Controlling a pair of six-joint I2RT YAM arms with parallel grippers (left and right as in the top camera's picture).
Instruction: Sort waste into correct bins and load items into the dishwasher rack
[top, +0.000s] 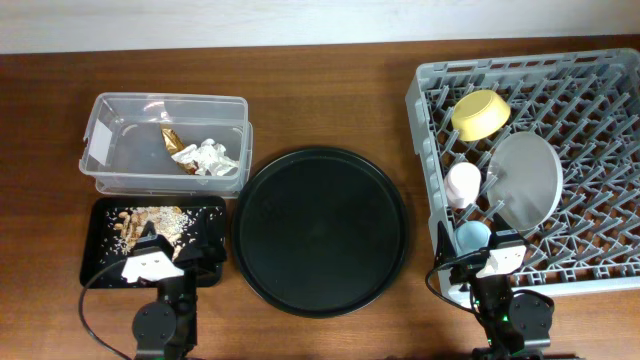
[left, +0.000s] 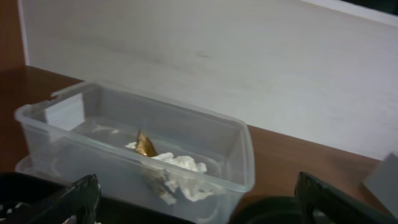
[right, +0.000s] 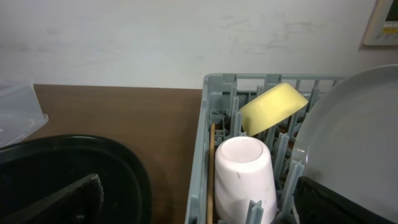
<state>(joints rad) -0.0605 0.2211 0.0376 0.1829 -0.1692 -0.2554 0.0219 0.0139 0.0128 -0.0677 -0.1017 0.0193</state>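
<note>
The grey dishwasher rack (top: 520, 68) stands on the worktop (top: 330, 90) right of the round black tray (top: 320, 230). The clear tub (top: 170, 98) sits at that tray's far left, the black rectangular tray (top: 100, 255) just beside its left edge. In the rack, the pale plate (top: 527, 180) stands on edge farthest from the round tray. The yellow bowl (top: 480, 114), tilted, the pink cup (top: 464, 183) and the blue cup (top: 472, 238) line the side nearer it, with a thin wooden chopstick (right: 211, 168) against that wall. The napkin (top: 215, 157) and gold wrapper (top: 178, 145) lie in the tub, food scraps (top: 150, 220) in the rectangular tray. The left fingers (left: 68, 202) hang apart over the rectangular tray's near part; the right fingers (right: 68, 199) are apart at the rack's near edge, right of the round tray.
</note>
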